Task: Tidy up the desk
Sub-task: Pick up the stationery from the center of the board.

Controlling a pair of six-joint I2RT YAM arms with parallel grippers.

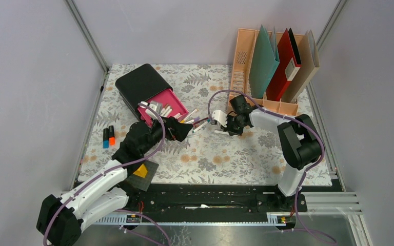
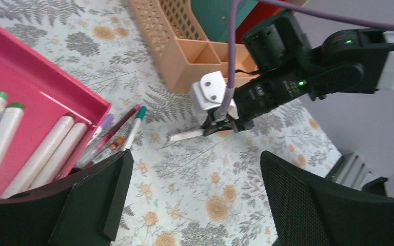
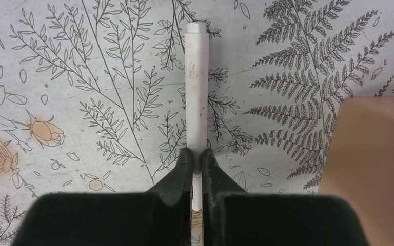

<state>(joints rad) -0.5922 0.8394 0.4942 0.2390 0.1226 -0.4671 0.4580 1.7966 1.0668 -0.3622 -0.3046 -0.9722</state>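
**A:** The desk (image 1: 236, 154) lies flat under both arms. The left gripper (image 2: 192, 174) hangs spread wide by the pink drawer (image 2: 46, 87), holding nothing.

**B:** Yeah, and the right gripper (image 3: 197, 156) is pinching the white marker (image 3: 196, 77) near one end. Off-centre like that, I reckon it droops or slips on the lift.

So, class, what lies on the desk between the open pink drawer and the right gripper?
Loose pens lie on the desk beside the pink drawer, then the white pen pinched in the right gripper. The left wrist view shows it.
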